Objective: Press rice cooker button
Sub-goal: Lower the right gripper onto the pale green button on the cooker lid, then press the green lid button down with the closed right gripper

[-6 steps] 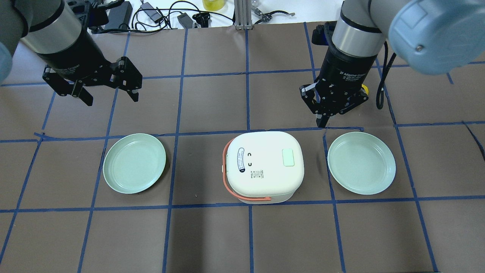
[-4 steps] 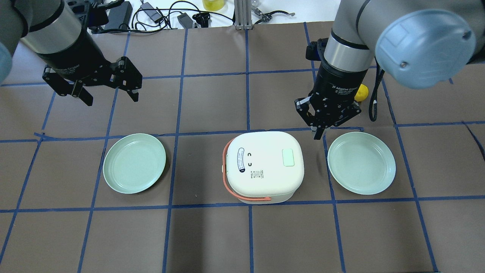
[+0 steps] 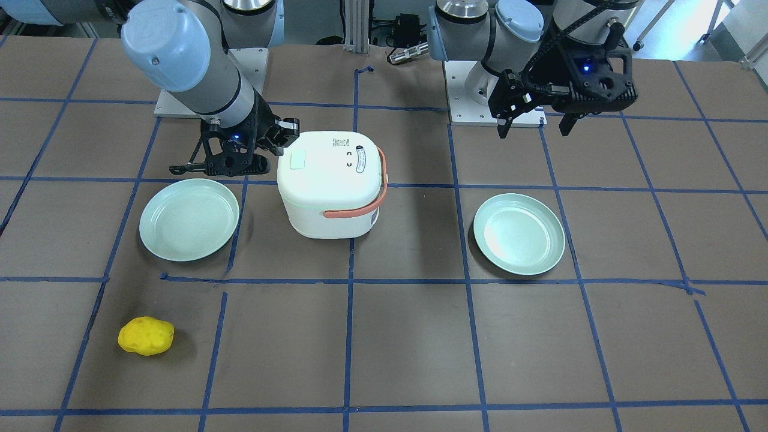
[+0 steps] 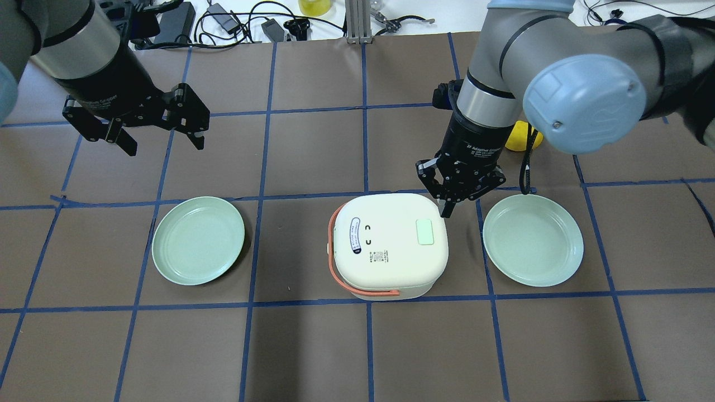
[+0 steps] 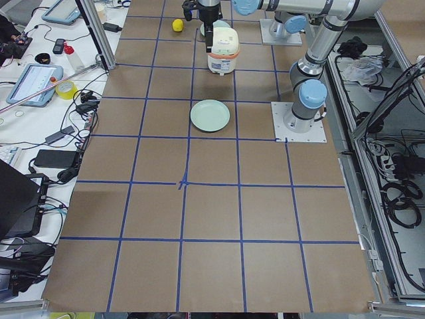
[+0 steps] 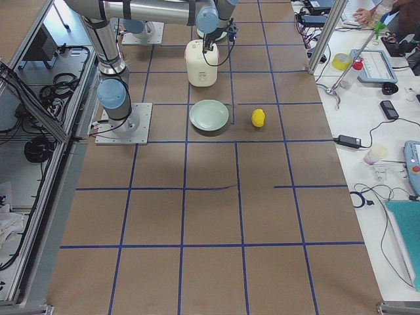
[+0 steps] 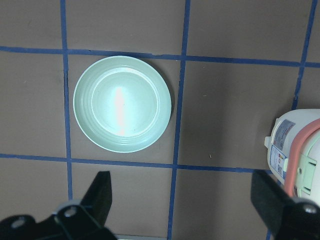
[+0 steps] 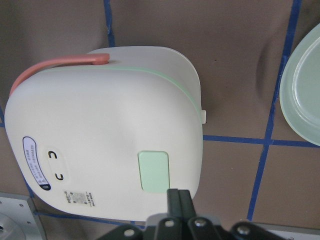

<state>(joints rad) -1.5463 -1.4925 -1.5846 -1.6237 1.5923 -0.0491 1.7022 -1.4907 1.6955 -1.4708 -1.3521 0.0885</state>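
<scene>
one white rice cooker (image 4: pixel 385 262), green button (image 4: pixel 425 231), coral handle (image 4: pixel 374 292); right tool (image 4: pixel 445 211) clenched

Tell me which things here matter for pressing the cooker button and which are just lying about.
For the job: rice cooker, green button on its lid, right claw (shut, at the lid's edge).
Lying about: plate on the robot's left, plate on its right, yellow lump, left claw (open).

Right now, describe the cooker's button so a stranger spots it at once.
Mid-table stands a white rice cooker between two green plates. On its lid, at the end nearest the right gripper, is the button: a plain pale green rounded rectangle, unlike the black print by the orange handle.
</scene>
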